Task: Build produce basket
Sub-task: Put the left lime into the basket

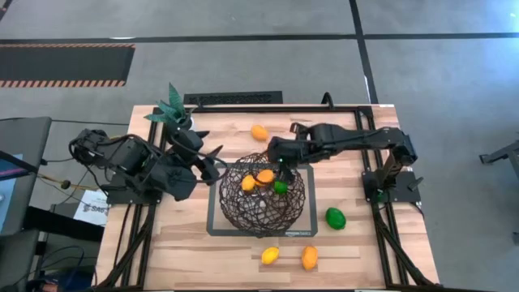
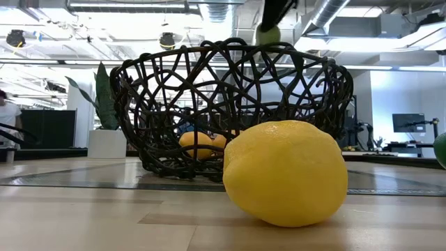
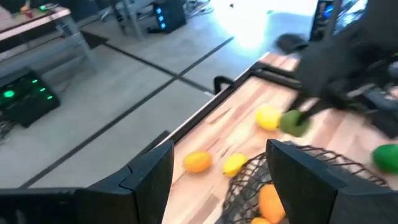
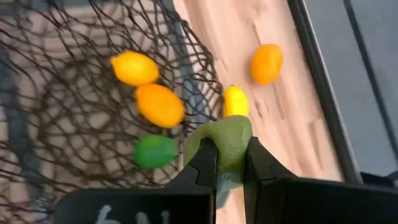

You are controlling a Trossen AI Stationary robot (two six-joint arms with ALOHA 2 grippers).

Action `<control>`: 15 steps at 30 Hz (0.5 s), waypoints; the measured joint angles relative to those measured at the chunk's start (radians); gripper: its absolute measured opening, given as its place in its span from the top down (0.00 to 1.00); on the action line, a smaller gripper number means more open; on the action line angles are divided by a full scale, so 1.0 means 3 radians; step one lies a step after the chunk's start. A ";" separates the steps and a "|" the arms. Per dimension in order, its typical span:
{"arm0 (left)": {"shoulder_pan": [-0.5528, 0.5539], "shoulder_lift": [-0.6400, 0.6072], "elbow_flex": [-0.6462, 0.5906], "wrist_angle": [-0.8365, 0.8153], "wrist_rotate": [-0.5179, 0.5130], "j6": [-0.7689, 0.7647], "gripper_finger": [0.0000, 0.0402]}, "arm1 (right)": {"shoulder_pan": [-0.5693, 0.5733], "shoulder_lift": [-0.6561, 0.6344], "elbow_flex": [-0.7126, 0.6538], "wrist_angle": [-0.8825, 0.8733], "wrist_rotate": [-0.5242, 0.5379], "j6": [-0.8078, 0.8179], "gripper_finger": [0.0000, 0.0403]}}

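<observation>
The dark wire basket (image 1: 262, 196) stands on a grey-framed mat in the middle of the table and holds an orange fruit, a yellow one and a green one (image 4: 155, 151). My right gripper (image 4: 227, 158) hangs over the basket's far right rim, shut on a pale green fruit (image 4: 225, 138), which the low view shows above the rim (image 2: 267, 33). My left gripper (image 1: 215, 165) waits open beside the basket's left side, with nothing between its fingers. Loose on the wood lie an orange fruit (image 1: 259, 132), a green one (image 1: 336, 217), a yellow one (image 1: 270, 255) and another orange one (image 1: 309, 257). My right gripper pinches the pale green fruit between its two fingers, which sit on its opposite sides (image 4: 239, 146). The fingers slant down at it from the table's right side. The fruit is lifted clear and hangs above the basket's rim.
A teal-leaved plant in a white pot (image 1: 172, 109) stands at the table's far left corner, behind my left arm. The mat's grey frame (image 1: 216, 231) lies around the basket. The loose yellow fruit (image 2: 286, 173) fills the front of the low view.
</observation>
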 joint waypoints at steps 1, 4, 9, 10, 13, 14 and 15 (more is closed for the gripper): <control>0.0025 0.0000 0.0000 -0.0065 0.0003 -0.0036 0.40 | 0.0059 -0.0005 -0.0005 0.0000 0.0007 0.0088 0.92; 0.0106 0.0000 0.0000 -0.0182 0.0023 -0.0095 0.40 | 0.0235 -0.0005 -0.0127 -0.0054 0.0078 0.0426 0.92; 0.0212 0.0000 -0.0003 -0.0340 0.0217 -0.0101 0.40 | 0.0513 -0.0007 -0.0511 -0.0533 0.0190 0.1411 0.92; 0.0226 0.0000 -0.0003 -0.0367 0.0238 -0.0101 0.40 | 0.0560 -0.0007 -0.0619 -0.0551 0.0187 0.1601 0.92; 0.0265 0.0015 -0.0003 -0.0389 0.0276 -0.0059 0.40 | 0.0713 -0.0050 -0.0948 -0.0423 0.0076 0.2050 0.92; 0.0267 0.0022 -0.0004 -0.0391 0.0285 -0.0028 0.40 | 0.0763 -0.0082 -0.1046 -0.0308 0.0037 0.2157 0.92; 0.0267 0.0024 -0.0005 -0.0386 0.0291 -0.0003 0.40 | 0.0815 -0.0132 -0.1150 -0.0157 0.0006 0.2246 0.92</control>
